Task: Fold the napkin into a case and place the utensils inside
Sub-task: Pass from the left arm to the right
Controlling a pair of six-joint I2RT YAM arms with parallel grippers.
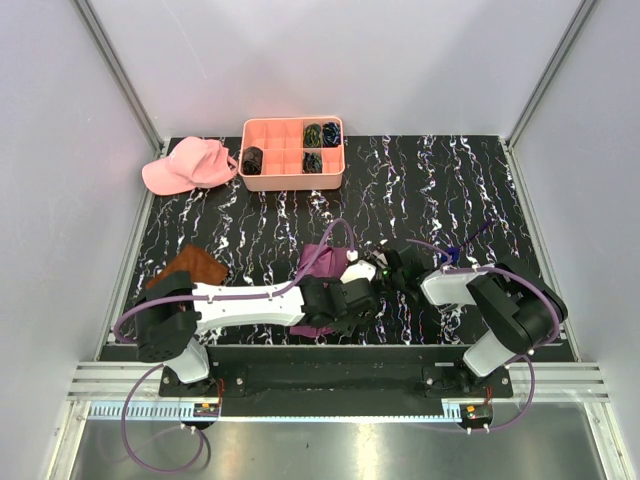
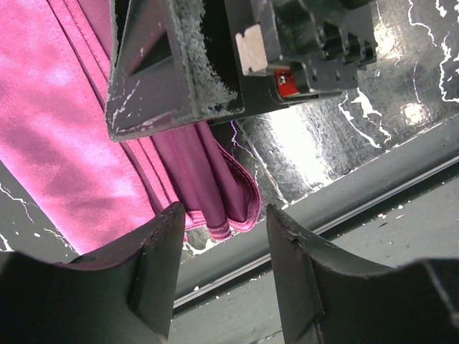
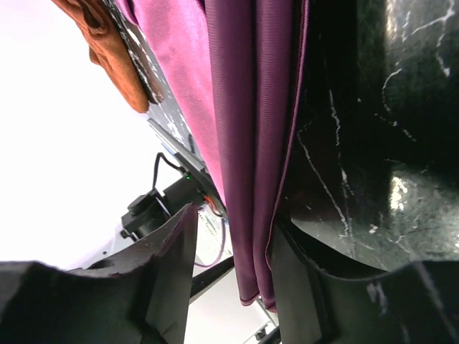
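The magenta napkin (image 1: pixel 318 262) lies folded near the table's front middle, mostly under both arms. In the left wrist view its layered folded corner (image 2: pixel 229 193) lies just past the tips of my left gripper (image 2: pixel 226 215), which is open and empty. The right gripper's dark body hangs above that corner. In the right wrist view my right gripper (image 3: pixel 233 215) is open, and a folded edge of the napkin (image 3: pixel 251 143) runs between the jaws, against the right-hand finger (image 3: pixel 301 287). In the top view the left gripper (image 1: pixel 360 292) and the right gripper (image 1: pixel 378 268) meet over the napkin. The utensils are hidden.
A rust-brown cloth (image 1: pixel 188 268) lies at the front left and also shows in the right wrist view (image 3: pixel 107 50). A pink cap (image 1: pixel 190 165) and a salmon compartment tray (image 1: pixel 293 184) holding dark coiled bundles sit at the back. The table's front rail (image 2: pixel 337 208) is close to the napkin.
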